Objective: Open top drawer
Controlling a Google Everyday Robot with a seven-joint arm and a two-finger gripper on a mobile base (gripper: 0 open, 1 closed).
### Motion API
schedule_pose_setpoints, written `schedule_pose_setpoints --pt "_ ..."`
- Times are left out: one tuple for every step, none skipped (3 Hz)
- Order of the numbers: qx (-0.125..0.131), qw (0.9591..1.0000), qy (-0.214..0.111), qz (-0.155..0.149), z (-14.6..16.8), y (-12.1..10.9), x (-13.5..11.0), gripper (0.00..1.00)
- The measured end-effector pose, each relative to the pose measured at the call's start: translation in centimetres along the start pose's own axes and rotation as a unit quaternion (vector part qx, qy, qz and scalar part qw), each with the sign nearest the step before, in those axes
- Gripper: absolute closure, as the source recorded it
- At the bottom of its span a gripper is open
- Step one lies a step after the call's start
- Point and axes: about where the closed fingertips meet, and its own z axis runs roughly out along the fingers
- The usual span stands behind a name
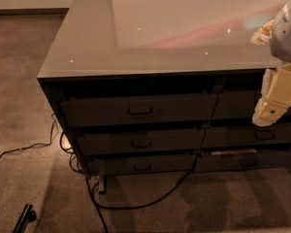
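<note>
Dark grey top drawer point(102, 111) looks shut, sitting right under the bench point(87, 52) top in the left stack, with its loop handle point(140, 111) dead centre. The cream pincer point(271, 103) hangs at the right edge of the view, well apart from that handle, and it's fully open. The handle is off to its left and well below it, and runs level, so I reckon a reach sideways and down, then a pull straight out.
</note>
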Motion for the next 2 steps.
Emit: schedule_pose_setpoints --pt "0.0 1.0 0.0 0.0 0.0 0.0 0.0 0.0" --pt "-0.028 0.9986 -0.039 -0.022 1.9 0.8 -0.6 0.0"
